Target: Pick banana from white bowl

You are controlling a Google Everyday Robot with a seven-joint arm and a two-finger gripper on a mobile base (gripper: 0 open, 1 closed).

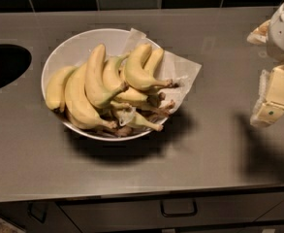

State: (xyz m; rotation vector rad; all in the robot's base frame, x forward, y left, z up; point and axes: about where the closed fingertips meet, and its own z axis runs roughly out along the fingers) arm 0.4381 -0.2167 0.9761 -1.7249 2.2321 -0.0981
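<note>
At right hovers our pincer (272, 95), fully open. The banana (140, 74) lies well left in the white bowl (71, 45), stem toward it.

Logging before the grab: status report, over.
Two-finger gripper at right edge, away from round white bowl. Curved yellow banana tops pile inside, unpicked. Nothing between.

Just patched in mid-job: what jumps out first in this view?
A white bowl heaped with ripe yellow bananas sits left of centre on the grey counter, with a sheet of paper poking out over its right side. The gripper hangs at the right edge, well clear of the bowl.
</note>
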